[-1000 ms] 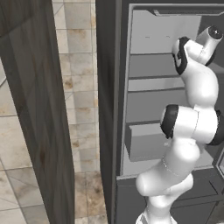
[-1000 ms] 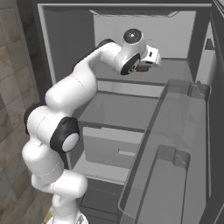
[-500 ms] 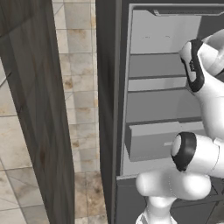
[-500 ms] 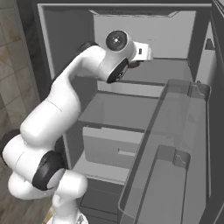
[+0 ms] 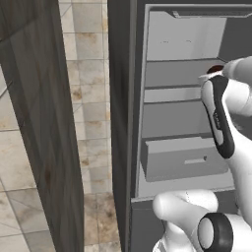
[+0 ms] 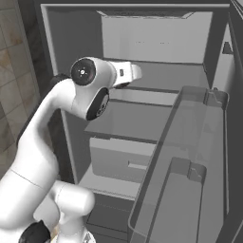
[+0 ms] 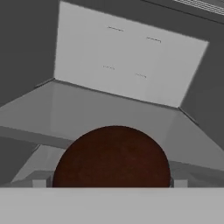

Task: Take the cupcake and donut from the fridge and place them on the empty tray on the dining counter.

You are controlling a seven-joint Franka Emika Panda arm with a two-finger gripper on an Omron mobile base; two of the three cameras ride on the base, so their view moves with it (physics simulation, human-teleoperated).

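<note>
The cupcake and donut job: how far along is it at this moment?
Done: the fridge stands open and the arm has taken the cupcake off its upper shelf. In hand: the closed gripper holds the cupcake. Left: carry it to the tray, then fetch the donut too.

No readable text, label, brand, number or sign was seen on fridge interior, door shelves or arm.

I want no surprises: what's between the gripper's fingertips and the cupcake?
Nothing. In the hand view the cupcake sits right in the closed gripper, one fingertip on each side.
</note>
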